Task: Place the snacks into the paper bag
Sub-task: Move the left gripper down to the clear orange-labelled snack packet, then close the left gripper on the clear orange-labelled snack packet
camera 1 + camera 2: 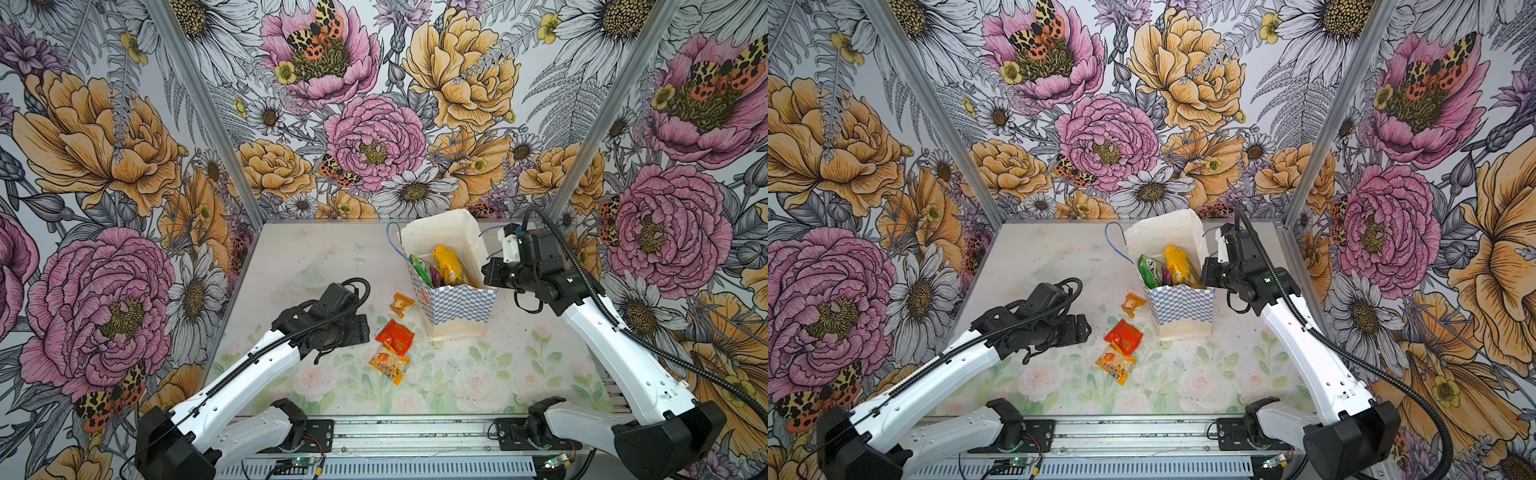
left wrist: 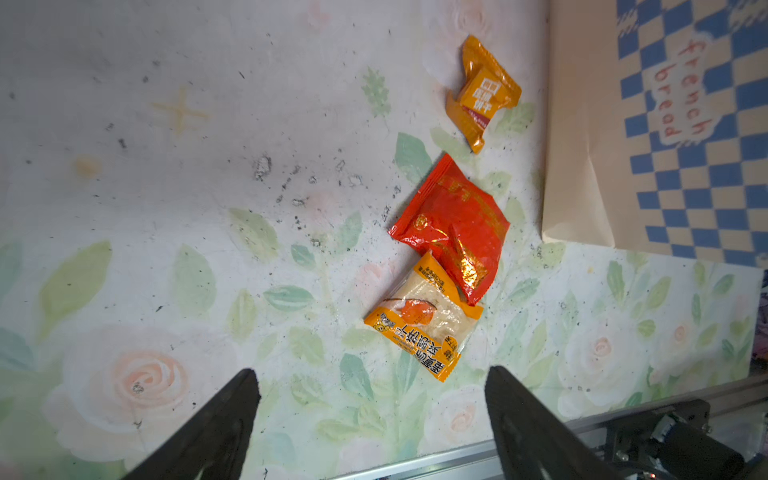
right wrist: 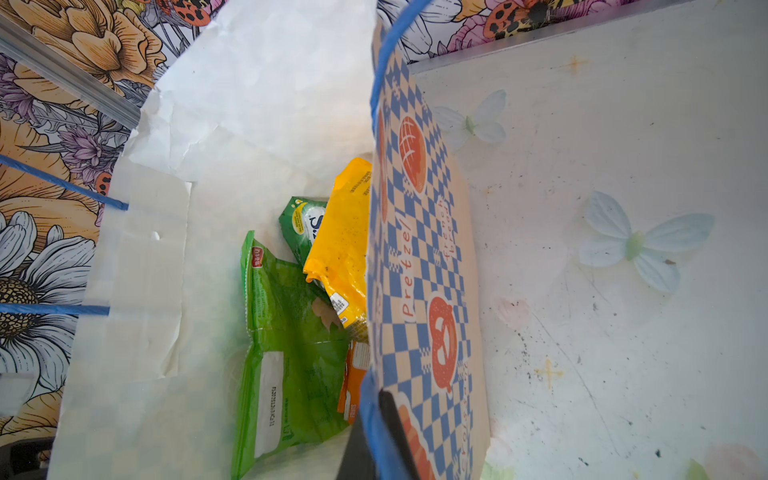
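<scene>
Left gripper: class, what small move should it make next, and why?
Probably ease forward and down onto the orange-and-clear packet. The left gripper hangs open just short of it, empty; that packet lies nearest, though the red packet overlaps its far corner. Both lie outside the paper bag.

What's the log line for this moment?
left gripper open, empty | right gripper shut on paper bag rim | three snacks on table | more inside bag

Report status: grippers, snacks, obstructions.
Left gripper open, empty. Right gripper shut on paper bag rim, bag standing. Snacks inside; small orange packet, red packet, orange-clear packet loose on table. Nothing blocking them.
</scene>
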`<state>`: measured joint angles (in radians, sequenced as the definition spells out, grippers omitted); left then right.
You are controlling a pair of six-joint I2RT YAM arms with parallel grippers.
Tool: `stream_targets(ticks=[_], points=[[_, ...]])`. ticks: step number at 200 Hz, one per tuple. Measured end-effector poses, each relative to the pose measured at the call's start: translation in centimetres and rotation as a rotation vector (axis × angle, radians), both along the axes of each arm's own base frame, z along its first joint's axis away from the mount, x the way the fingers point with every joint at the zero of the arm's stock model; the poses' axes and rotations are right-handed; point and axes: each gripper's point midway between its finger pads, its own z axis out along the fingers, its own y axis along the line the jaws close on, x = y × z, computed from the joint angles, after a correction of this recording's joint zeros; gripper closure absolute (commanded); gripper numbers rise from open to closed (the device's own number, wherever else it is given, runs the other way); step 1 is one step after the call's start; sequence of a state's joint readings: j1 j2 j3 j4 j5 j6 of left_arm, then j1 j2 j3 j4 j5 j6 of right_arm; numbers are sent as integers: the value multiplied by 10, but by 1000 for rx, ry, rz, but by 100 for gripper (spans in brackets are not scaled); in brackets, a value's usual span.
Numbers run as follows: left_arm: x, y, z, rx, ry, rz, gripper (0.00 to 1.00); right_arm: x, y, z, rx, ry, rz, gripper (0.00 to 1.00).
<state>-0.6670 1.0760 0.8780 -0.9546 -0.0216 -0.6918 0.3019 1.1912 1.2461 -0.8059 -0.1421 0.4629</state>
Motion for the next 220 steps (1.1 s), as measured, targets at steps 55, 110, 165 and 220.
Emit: stream_targets(ticks=[55, 110, 165, 220], points=[[-27, -36, -31, 26, 101, -68, 15, -1, 0, -1, 2, -5, 0, 100], [-36, -47, -54, 112, 115, -122, 16, -1, 0, -2, 2, -7, 0, 100], [-19, -51, -71, 238, 84, -224, 23, 0, 0, -4, 3, -10, 0, 100], [-2, -58, -91, 279, 83, -300, 38, -1, 0, -3, 5, -14, 0, 100]])
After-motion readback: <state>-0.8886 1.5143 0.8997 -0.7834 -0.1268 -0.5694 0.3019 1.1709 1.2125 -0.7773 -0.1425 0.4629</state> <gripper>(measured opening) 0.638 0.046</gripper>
